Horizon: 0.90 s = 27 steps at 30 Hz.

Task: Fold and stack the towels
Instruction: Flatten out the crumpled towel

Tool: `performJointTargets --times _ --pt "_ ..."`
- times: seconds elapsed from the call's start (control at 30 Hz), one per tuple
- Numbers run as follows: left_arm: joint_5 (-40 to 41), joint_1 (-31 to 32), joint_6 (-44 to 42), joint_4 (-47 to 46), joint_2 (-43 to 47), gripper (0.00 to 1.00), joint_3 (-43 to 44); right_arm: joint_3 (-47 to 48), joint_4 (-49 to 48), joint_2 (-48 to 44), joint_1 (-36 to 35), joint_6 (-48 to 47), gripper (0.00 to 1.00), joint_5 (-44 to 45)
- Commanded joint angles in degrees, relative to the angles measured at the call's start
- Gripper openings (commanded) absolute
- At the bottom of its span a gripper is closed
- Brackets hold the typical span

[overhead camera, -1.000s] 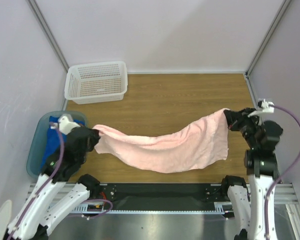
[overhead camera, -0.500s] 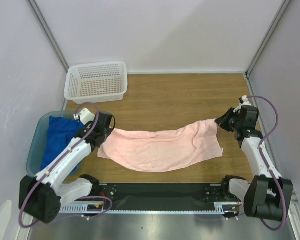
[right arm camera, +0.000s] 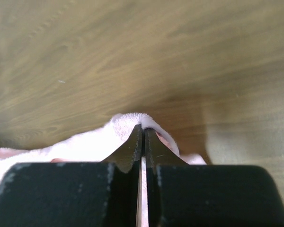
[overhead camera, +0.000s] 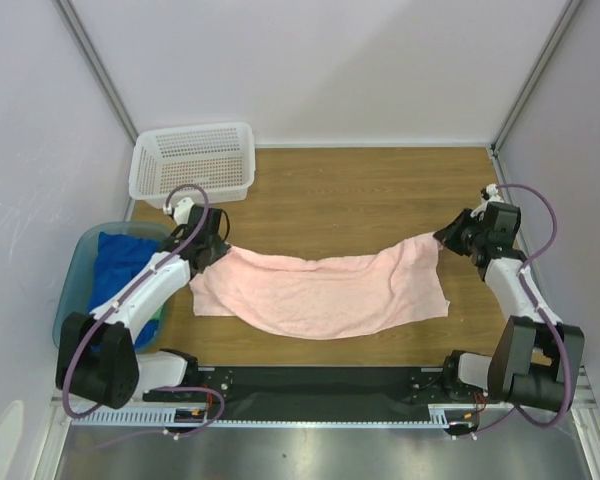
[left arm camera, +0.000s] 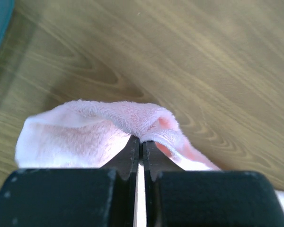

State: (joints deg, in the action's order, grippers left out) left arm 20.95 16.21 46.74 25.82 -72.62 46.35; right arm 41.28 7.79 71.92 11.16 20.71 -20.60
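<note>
Left gripper (overhead camera: 220, 247) and right gripper (overhead camera: 444, 238) are each pinched tight on a corner of the pink towel (overhead camera: 320, 295). In both wrist views the jaws meet with only a sliver between them, and a small ridge of terry is bunched at the tips. The towel lies spread on the wooden table (overhead camera: 360, 190) between the two arms, its far edge sagging toward the near side in a shallow curve and its near edge rounded. It is a single layer with soft wrinkles, not yet folded. Its left end is puckered into a fold at the left gripper. A blue towel (overhead camera: 115, 262) sits crumpled in the teal bin (overhead camera: 75, 290) at the left, and a white basket (overhead camera: 193, 163) stands at the far left corner.
</note>
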Motion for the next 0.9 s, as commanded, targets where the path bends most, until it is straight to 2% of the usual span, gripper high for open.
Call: performJointTargets --times 0.0,0.2,0.3,0.37,0.47,0.5,0.63,0.73,0.83,0.87 --pt "3.72 -0.39 -4.73 1.41 3.97 0.07 3.13 3.9 -5.51 -6.33 0.35 -1.46 0.0 0.98" --pt "4.98 -4.16 1.66 5.11 3.8 0.07 2.0 2.41 -3.67 -11.88 3.42 -1.46 0.0 9.08" --pt "1.39 -8.11 5.63 3.89 4.15 0.0 -0.2 1.44 -2.35 -11.8 5.1 -0.67 0.0 9.26" --pt "-4.12 -11.87 5.56 0.48 4.5 0.0 -2.57 0.65 -1.47 -11.1 6.59 0.55 0.0 10.22" --pt "-9.68 -14.62 1.79 -3.13 3.63 0.0 -3.46 -0.32 -0.76 -9.17 8.43 1.26 0.0 10.93" --pt "-11.53 -14.8 -2.92 -4.11 3.02 0.01 -3.28 -0.41 -0.5 -8.64 8.88 1.44 0.0 10.58" --pt "-18.39 -14.71 -11.92 -4.56 -0.67 0.0 1.19 -0.32 -0.5 -6.09 9.5 1.35 0.0 9.0" --pt "-17.97 -14.01 -15.01 -2.98 -2.78 0.04 3.39 -0.23 -1.11 -5.04 9.5 1.44 0.0 8.47" --pt "-13.75 -12.96 -16.33 0.87 -4.54 0.13 6.46 -0.06 -1.46 -4.51 9.58 1.18 0.0 8.73" --pt "-12.09 -12.43 -16.59 1.94 -4.98 0.19 7.34 0.12 -1.72 -4.42 9.5 1.26 0.0 9.17"
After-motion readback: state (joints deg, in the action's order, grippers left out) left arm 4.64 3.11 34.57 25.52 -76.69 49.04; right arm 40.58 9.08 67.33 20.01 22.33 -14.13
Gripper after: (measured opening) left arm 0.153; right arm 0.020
